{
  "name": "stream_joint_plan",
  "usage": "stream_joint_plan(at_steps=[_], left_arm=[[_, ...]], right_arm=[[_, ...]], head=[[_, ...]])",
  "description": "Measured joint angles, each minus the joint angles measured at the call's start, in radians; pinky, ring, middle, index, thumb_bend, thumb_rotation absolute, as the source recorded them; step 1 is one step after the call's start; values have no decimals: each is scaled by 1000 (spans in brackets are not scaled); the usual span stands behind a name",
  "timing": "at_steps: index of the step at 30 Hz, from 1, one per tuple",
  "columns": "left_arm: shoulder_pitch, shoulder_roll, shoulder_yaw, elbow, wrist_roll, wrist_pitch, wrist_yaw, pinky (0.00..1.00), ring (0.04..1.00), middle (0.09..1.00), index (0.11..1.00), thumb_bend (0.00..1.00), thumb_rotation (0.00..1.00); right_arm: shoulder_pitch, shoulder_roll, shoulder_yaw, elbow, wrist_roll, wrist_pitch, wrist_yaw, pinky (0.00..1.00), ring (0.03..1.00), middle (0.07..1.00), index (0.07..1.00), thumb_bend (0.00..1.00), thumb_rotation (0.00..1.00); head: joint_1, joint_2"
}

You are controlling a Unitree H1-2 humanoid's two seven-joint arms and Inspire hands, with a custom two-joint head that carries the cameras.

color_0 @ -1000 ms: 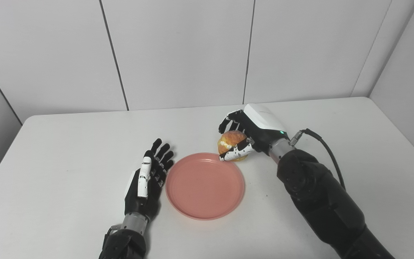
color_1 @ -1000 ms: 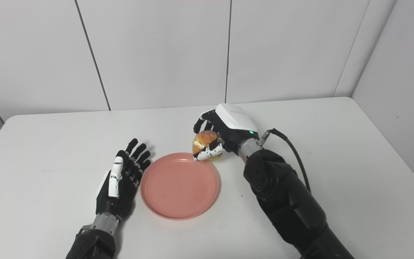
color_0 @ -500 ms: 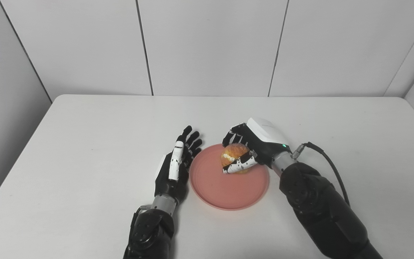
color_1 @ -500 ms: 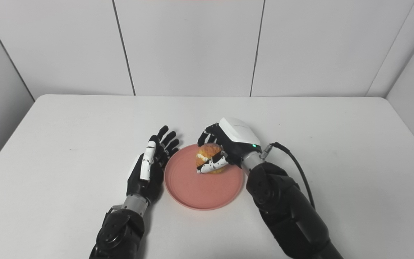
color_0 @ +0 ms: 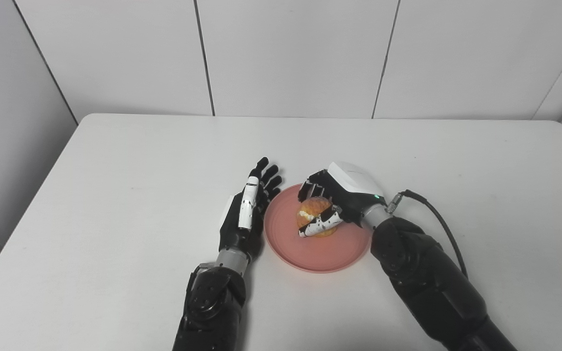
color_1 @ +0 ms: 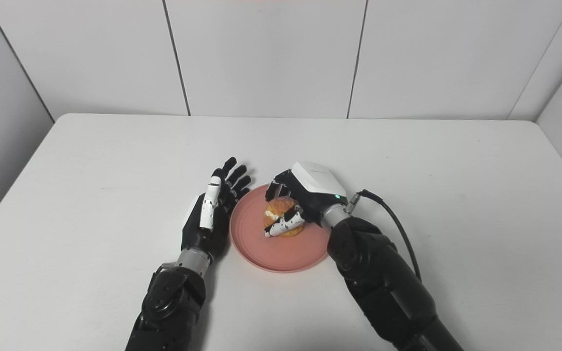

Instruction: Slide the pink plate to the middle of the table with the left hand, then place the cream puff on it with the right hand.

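The pink plate (color_0: 320, 253) lies near the middle of the white table (color_0: 115, 170). Over its centre sits a golden cream puff (color_0: 312, 208) with a cream seam, and my right hand (color_0: 337, 202) is shut on it, fingers over its top and thumb across its front. Whether the puff touches the plate surface I cannot tell. My left hand (color_0: 247, 214) stands open on its edge on the table, right beside the plate's left rim, fingers stretched forward. In the right eye view the plate (color_1: 271, 256), the puff (color_1: 279, 207) and both hands show the same way.
A black cable (color_0: 432, 209) runs from my right wrist over the table. White wall panels (color_0: 291, 53) stand behind the table's far edge, and a side wall (color_0: 8, 126) closes the left.
The camera has shifted, so the whole picture moved. My right hand carried the cream puff from beyond the plate's far rim to over its centre and lower. The left hand stays beside the rim.
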Motion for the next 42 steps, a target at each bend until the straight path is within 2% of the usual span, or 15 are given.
stream_joint_plan(at_steps=[8, 10, 11, 13, 14, 15, 17, 21, 27, 42], left_arm=[[-1, -6, 2, -9, 1, 12, 5, 888, 903, 907, 916, 432, 1000], [-1, -7, 2, -9, 1, 13, 5, 887, 903, 907, 915, 435, 1000], [-1, -7, 3, -10, 1, 14, 5, 886, 905, 908, 917, 436, 1000], [-1, -7, 3, -11, 1, 18, 5, 887, 906, 908, 918, 435, 1000], [-1, -7, 3, -12, 1, 19, 5, 887, 908, 909, 919, 434, 1000], [-1, -7, 3, -13, 1, 20, 5, 885, 906, 908, 918, 435, 1000], [-1, -7, 3, -15, 1, 24, 6, 884, 905, 908, 917, 433, 1000], [-1, -9, 5, -16, 2, 28, 6, 882, 907, 915, 921, 430, 1000], [-1, -9, 7, -19, 2, 33, 6, 873, 901, 913, 909, 428, 1000], [-1, -9, 10, -19, -1, 35, 4, 886, 903, 908, 908, 427, 1000]], right_arm=[[0, 0, 18, -3, -33, -6, 9, 273, 356, 414, 533, 520, 0], [0, -6, 27, -19, -43, -6, 30, 306, 396, 430, 541, 521, 0], [0, -8, 31, -25, -53, -5, 45, 357, 461, 454, 531, 524, 0], [-1, -13, 37, -37, -68, -5, 63, 385, 495, 466, 523, 526, 1], [-1, -16, 41, -46, -76, -4, 73, 438, 561, 579, 509, 524, 68], [-2, -21, 47, -57, -90, -2, 89, 483, 621, 674, 621, 657, 111], [-3, -26, 54, -75, -110, 7, 119, 491, 649, 738, 692, 733, 146], [-3, -28, 58, -107, -142, 29, 180, 516, 726, 818, 756, 781, 199], [-3, -28, 57, -154, -179, 47, 245, 525, 744, 835, 802, 795, 239], [-20, -22, 8, -227, -194, 51, 321, 522, 741, 847, 831, 830, 277]], head=[[-2, 8], [-3, 9], [-5, 9], [-5, 9], [-6, 11], [-6, 11], [-6, 11], [-9, 11], [-15, 11], [-29, 0]])
